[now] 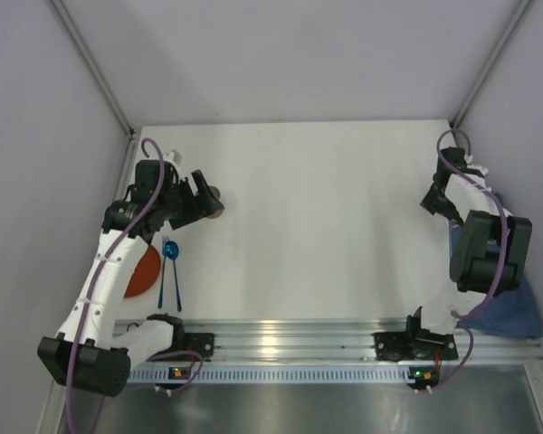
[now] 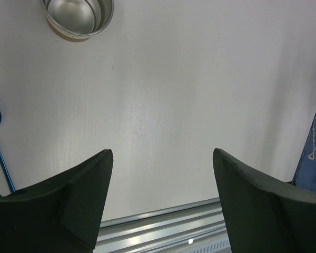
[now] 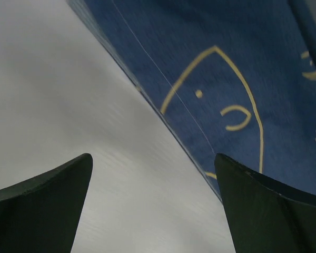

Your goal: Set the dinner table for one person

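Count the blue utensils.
2: a spoon and a second handle beside it, table left, right of the red plate. Left arm may hide more.

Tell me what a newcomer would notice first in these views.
The dinner table is mostly bare white in the middle, with everything set at its sides. On the left, an orange-red plate lies partly under the left arm beside a blue spoon, with a metal cup ahead of the open left gripper. On the right, a dark blue placemat with yellow drawings lies by the open right gripper.
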`<state>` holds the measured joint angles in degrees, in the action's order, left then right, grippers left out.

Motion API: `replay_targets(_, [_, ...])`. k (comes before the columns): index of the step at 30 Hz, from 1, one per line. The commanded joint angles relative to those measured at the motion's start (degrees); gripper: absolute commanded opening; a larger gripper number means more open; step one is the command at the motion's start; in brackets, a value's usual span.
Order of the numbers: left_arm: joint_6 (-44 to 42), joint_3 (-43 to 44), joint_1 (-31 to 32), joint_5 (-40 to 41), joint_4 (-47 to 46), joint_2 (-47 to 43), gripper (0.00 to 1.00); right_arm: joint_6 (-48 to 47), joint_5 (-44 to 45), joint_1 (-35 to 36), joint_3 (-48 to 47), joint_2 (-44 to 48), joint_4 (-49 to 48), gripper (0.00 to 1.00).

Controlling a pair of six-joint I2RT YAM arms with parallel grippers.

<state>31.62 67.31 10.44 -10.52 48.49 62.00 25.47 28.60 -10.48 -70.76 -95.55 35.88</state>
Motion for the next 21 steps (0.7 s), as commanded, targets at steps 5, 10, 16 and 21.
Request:
replay_targets(5, [-0.41,1.25,2.13,-1.69,-1.74,0.76,0.81,6.08,7.79,-2.17,3.17,0.37,13.78,1.00])
replay_targets(10, [-1.03,1.86,3.27,-1.17,-0.68,1.11,0.81,5.99,7.44,-4.80,4.23,-2.18,13.69,1.00])
replay_targets(16, [-1.64,2.21,3.45,0.24,0.02,-0.21,0.79,4.24,4.01,-8.32,6.07,-3.15,10.44,1.00])
replay_targets(21, [-1.38,1.07,3.45,0.68,0.46,-0.82,0.79,2.13,2.78,-8.77,6.25,-4.73,8.60,1.00])
